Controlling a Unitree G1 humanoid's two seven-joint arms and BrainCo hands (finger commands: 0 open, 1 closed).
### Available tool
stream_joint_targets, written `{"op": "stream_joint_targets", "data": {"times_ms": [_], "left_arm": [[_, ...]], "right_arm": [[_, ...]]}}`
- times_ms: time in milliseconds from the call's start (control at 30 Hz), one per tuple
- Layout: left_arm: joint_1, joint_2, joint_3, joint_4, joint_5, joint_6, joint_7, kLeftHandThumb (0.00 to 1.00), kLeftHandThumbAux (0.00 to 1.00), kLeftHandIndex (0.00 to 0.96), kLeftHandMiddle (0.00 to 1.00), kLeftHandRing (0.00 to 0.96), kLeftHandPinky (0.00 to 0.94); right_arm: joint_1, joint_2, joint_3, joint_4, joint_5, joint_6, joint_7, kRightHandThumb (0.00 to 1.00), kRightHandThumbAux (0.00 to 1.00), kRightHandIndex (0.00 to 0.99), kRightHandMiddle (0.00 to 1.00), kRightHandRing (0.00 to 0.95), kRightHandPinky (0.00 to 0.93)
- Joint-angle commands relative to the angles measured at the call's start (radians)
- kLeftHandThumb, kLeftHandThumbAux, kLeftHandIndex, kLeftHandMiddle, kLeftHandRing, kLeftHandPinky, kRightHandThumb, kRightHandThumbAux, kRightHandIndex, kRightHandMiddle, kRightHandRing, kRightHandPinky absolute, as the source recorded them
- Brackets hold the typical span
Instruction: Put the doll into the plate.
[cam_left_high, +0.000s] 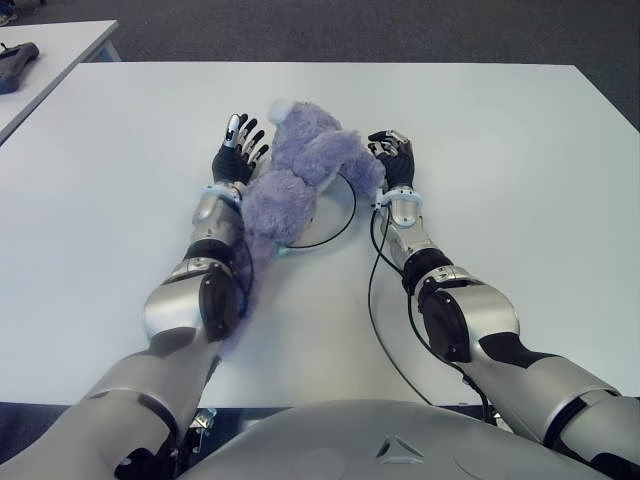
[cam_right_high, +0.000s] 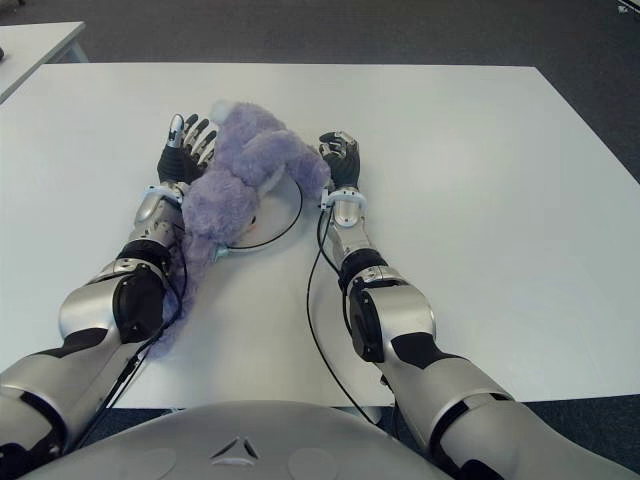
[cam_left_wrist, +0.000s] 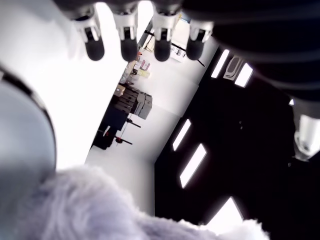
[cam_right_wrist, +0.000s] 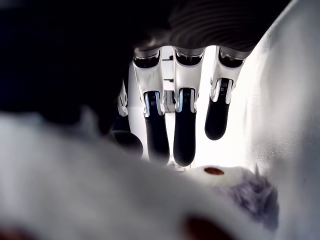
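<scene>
The purple plush doll (cam_left_high: 300, 175) lies across a white plate with a dark rim (cam_left_high: 345, 215) in the middle of the white table (cam_left_high: 520, 180), its long ears trailing off the plate's near-left side. My left hand (cam_left_high: 240, 145) sits just left of the doll's head, palm up, fingers (cam_left_wrist: 127, 47) spread and holding nothing. My right hand (cam_left_high: 392, 152) is against the doll's right side, its fingers (cam_right_wrist: 184, 130) loosely bent and closed on nothing. Purple fur (cam_right_wrist: 250, 195) shows close to the right palm. The doll covers most of the plate.
A black cable (cam_left_high: 375, 300) loops over the table beside my right forearm. A second table with a dark object (cam_left_high: 15, 62) stands at the far left. Dark floor lies beyond the table's far edge.
</scene>
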Motion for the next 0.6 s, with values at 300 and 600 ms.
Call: {"op": "stream_joint_targets", "data": {"times_ms": [300, 600], "left_arm": [[0.180, -0.115, -0.028, 0.055, 0.024, -0.048, 0.023, 0.000, 0.428, 0.000, 0.000, 0.000, 0.000], [0.245, -0.143, -0.096, 0.058, 0.104, -0.163, 0.153, 0.000, 0.433, 0.000, 0.000, 0.000, 0.000]], "right_arm": [[0.210, 0.057, -0.006, 0.117, -0.002, 0.098, -0.005, 0.677, 0.745, 0.407, 0.348, 0.331, 0.266], [0.214, 0.057, -0.009, 0.116, 0.002, 0.090, 0.001, 0.678, 0.744, 0.406, 0.344, 0.330, 0.271]]}}
